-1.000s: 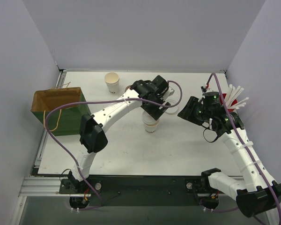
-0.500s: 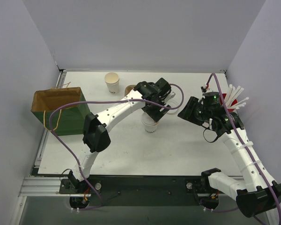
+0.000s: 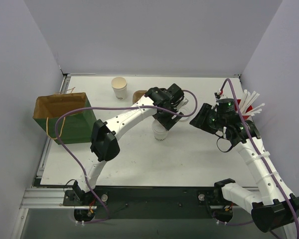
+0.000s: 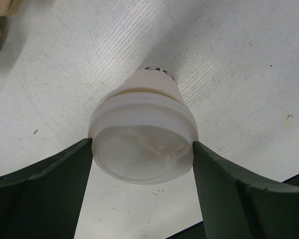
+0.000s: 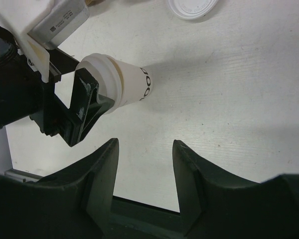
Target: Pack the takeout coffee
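Left fingers (image 4: 40,199) have shifted slightly, clasping the round-lidded paper cup (image 4: 144,149).

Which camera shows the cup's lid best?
The left wrist camera: the lid fills the middle, in the left claw. The right wrist camera shows its side; from the top camera the arm partly hides it.

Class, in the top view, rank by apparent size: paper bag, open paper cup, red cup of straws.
Paper bag; then red cup of straws, straws included, partly hidden behind the right arm; then open paper cup.
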Action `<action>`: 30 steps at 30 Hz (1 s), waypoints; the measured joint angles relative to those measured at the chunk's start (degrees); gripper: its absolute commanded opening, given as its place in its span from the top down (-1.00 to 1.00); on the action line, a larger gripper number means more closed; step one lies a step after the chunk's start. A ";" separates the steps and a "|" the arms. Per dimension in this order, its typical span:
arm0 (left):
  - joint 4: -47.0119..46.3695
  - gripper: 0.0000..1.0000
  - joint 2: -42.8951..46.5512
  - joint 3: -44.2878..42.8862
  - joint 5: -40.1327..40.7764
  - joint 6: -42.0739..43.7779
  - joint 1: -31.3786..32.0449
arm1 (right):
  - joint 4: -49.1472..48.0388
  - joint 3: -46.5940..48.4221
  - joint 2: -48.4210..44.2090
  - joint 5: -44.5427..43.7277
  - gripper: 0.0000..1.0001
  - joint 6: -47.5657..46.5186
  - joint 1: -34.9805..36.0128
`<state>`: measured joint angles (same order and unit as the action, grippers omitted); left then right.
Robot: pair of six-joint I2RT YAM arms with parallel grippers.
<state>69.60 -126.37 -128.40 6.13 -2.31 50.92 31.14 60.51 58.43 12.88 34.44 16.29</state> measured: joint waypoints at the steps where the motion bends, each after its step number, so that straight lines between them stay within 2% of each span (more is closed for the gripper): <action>1: 0.02 -0.42 -0.11 0.00 0.00 0.00 0.00 | 0.00 0.00 0.00 0.00 0.15 0.00 -0.11; 30: 0.07 -0.42 -0.87 -0.94 -0.04 0.07 0.00 | -0.02 -0.20 0.00 0.44 0.16 -0.04 -0.52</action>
<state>69.67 -127.24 -129.34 6.09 -2.24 50.92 31.11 60.31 58.43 13.32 34.39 15.77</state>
